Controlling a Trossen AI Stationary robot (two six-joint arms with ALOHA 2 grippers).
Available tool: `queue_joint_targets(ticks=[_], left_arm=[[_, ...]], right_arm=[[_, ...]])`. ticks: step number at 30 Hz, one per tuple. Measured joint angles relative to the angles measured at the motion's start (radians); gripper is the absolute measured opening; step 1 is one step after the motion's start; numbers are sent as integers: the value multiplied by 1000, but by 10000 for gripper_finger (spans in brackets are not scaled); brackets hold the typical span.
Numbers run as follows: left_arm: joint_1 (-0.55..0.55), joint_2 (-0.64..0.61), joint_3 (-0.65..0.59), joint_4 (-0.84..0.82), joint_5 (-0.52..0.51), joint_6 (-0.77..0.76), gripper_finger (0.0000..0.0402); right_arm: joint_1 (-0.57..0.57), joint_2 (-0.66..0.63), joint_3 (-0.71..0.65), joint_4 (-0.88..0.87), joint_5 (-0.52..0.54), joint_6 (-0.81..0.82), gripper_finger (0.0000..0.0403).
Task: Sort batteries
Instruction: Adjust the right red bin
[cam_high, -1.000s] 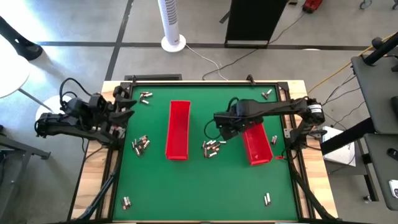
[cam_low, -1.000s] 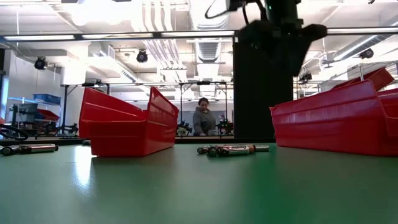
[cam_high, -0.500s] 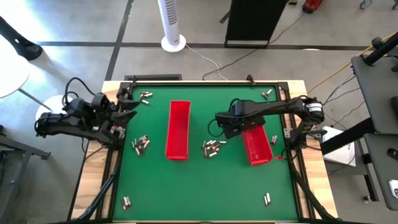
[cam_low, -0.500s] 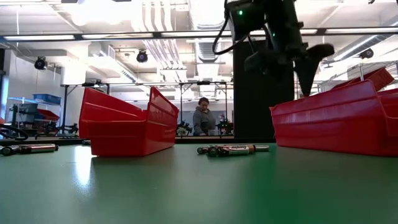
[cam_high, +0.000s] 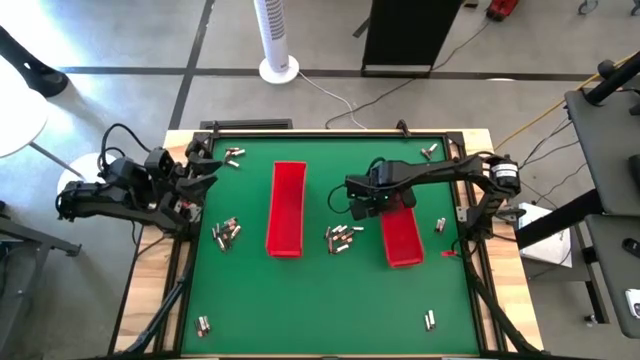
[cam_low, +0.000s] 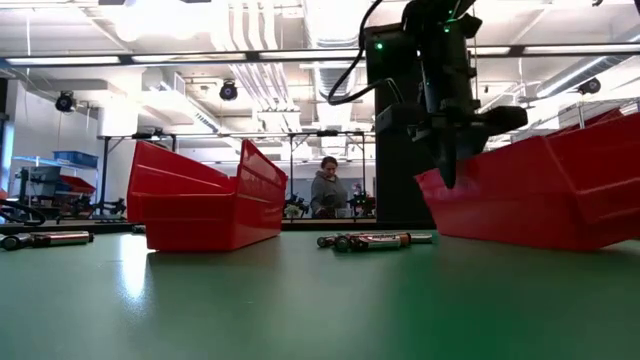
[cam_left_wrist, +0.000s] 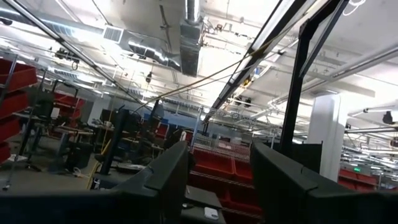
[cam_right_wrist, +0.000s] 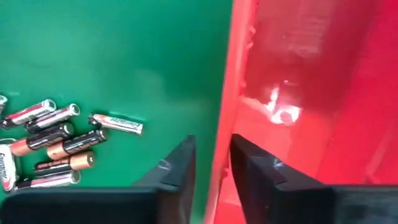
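At the far left we are seeing the left gripper (cam_high: 207, 172) hanging over the left edge of the green table (cam_high: 330, 290), pointing up into the room; in its wrist view its two dark fingers (cam_left_wrist: 163, 177) are standing apart with nothing between them. Just beside it, near the table's back left corner, a few batteries (cam_high: 234, 154) are lying on the mat, and a second cluster (cam_high: 226, 232) is lying nearer the left red tray (cam_high: 286, 209), which is sitting lengthwise left of centre. One more small group (cam_high: 203, 325) is resting near the front left corner.

Moving toward the middle, we are finding the main pile of batteries (cam_high: 342, 237) between the two trays; in the right wrist view the same pile (cam_right_wrist: 46, 146) is lying on the green just beside the tray wall, not touching it.

Next, the right gripper (cam_high: 378, 207) is reaching down at the left long wall of the right red tray (cam_high: 402, 238). In its wrist view one finger (cam_right_wrist: 180, 163) is outside that wall and the other inside, so the jaws are straddling the rim and closing on it. In the low view the tray (cam_low: 540, 190) is sitting flat, its near end down on the table.

Farther right, scattered batteries are lying near the back right corner (cam_high: 429, 151), just right of the tray (cam_high: 439, 224), and near the front right (cam_high: 430, 320).
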Motion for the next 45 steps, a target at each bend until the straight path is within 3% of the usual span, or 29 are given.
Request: queue_joint_targets(ticks=[8, 17, 45], left_arm=[[0, 26, 0, 5, -6, 9, 155], [1, 55, 0, -3, -53, 140, 155], [0, 51, 0, -40, -55, 175, 155]], right_arm=[[-13, -2, 3, 1, 8, -4, 13], [-13, -2, 13, 57, 10, 43, 13], [-63, -1, 17, 97, 40, 140, 13]])
